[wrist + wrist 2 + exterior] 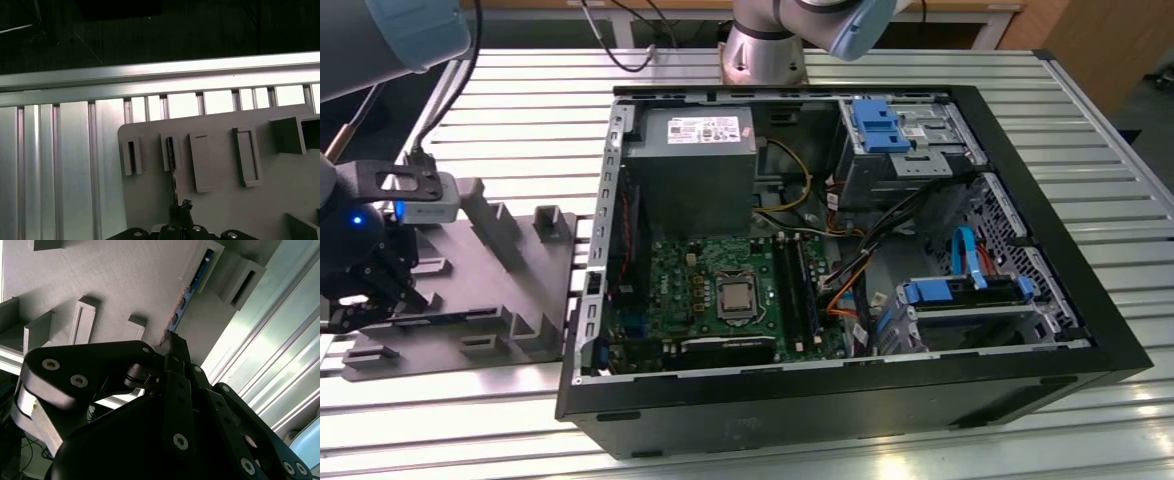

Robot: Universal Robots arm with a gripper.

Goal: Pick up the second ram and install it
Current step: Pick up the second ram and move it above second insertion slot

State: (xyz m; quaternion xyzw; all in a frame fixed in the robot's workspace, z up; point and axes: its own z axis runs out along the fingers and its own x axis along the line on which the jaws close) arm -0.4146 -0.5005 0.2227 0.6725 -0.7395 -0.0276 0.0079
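Observation:
The second ram [173, 167] stands on its thin edge in a slot of the grey holder plate [225, 200]. In the second wrist view the ram [186, 295] shows as a narrow strip with blue parts, running from the slot to my fingertips. My gripper [182, 207] sits over the near end of the ram with its black fingers [176, 352] shut on that edge. In the exterior view my gripper [367, 285] hangs over the holder plate [507, 290] at the exterior view's left, beside the open computer case [854, 380]. The motherboard's dark ram slots [795, 295] lie right of the processor socket [736, 297].
The holder plate carries several raised grey blocks [550, 222] and empty slots [247, 156]. It rests on a ribbed aluminium table [65, 170]. Inside the case are a power supply [691, 165], blue drive bays [881, 125] and loose cables [847, 285] near the slots.

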